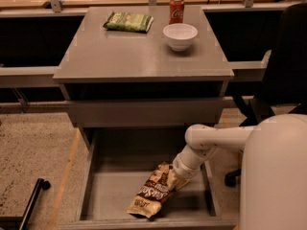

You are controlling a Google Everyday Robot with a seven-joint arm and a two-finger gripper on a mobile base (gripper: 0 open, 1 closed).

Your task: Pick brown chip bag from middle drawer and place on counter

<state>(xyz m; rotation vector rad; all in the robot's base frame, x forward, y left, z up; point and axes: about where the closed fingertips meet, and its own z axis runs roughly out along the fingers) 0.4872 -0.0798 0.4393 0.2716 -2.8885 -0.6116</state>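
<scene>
The brown chip bag (152, 192) lies slanted on the floor of the open middle drawer (109, 195), its cream end toward the front edge. My gripper (175, 180) reaches down into the drawer at the bag's upper right end, mostly hidden behind the white wrist and the bag. The counter (139, 51) is the grey cabinet top above.
On the counter stand a white bowl (180, 35), a red soda can (176, 9) and a flat green bag (128, 21). A closed drawer front (144, 111) sits above the open drawer. My white arm body (273, 176) fills the lower right. A black chair (283, 71) stands at right.
</scene>
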